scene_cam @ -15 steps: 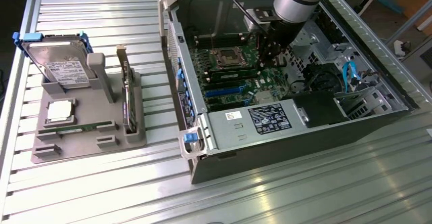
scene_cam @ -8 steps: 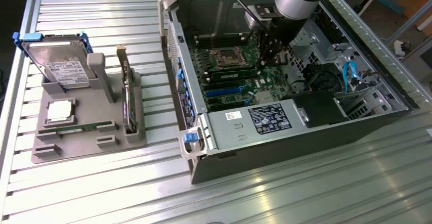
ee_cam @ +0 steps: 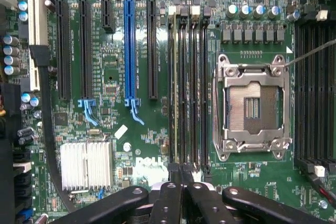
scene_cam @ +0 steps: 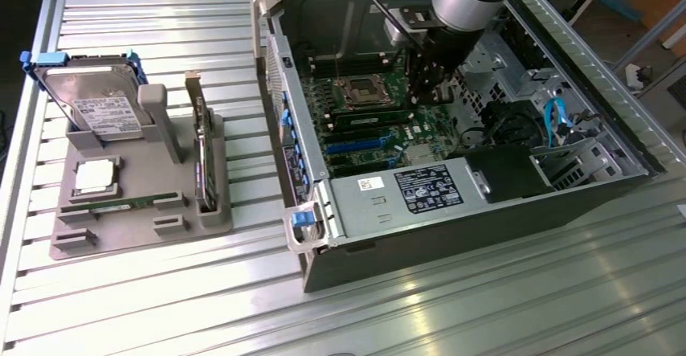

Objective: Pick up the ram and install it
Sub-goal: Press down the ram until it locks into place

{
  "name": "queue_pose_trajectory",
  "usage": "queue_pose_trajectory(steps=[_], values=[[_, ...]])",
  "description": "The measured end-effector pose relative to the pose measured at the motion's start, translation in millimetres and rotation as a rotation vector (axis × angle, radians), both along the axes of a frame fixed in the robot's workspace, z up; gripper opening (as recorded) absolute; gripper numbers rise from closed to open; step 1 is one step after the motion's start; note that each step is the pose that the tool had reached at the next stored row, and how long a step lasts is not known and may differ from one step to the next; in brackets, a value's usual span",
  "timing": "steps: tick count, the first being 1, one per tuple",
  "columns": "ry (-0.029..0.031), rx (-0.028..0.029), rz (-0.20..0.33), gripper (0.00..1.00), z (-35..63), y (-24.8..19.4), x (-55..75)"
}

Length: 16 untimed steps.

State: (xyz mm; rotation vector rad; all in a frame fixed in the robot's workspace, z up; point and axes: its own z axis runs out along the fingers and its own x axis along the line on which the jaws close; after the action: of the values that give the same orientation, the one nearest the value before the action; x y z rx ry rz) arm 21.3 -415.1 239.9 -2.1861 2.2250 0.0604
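**slot_watcher:** What could go wrong here? The black, pincer-shaped tool (ee_cam: 181, 182) is seen pinched narrow, its fingertips pressed together right over the bank of long black plastic memory slots (ee_cam: 189, 87) just beside the square silver metal CPU socket (ee_cam: 253, 106). Nothing is clamped between them.

**dimm_doc:** In the exterior view, a long thin green circuit-board ram stick (scene_cam: 370, 120) appears to be sitting in a slot just beside that socket, with the tool (scene_cam: 429, 91) close over it. A second, matching stick (scene_cam: 108, 205) stands on its long edge in the grey moulded plastic tray (scene_cam: 140, 227), well away from the socket, outside the black steel case (scene_cam: 451, 235) on the ribbed aluminium bench (scene_cam: 483, 308).

**slot_watcher:** So the risks?

**dimm_doc:** Probably tilt. If the stick is pushed down off-square, one end could be latched and the other left proud. The board is thin and rigid, so it could get flexed or cracked. If the notch isn't lined up, the slot's plastic walls could be chewed. The socket's exposed pins are close too, so a slipped fingertip could do damage.
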Motion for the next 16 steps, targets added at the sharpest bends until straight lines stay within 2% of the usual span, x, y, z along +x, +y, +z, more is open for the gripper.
queue_pose_trajectory(steps=[6,9,16], values=[[-0.0057,0.0001,0.000,0.11,-0.1,0.1,-32.8],[-0.0098,0.0001,0.000,0.11,-0.1,0.0,-58.7],[-0.0101,0.0002,0.000,0.11,-1.7,0.0,-61.3]])
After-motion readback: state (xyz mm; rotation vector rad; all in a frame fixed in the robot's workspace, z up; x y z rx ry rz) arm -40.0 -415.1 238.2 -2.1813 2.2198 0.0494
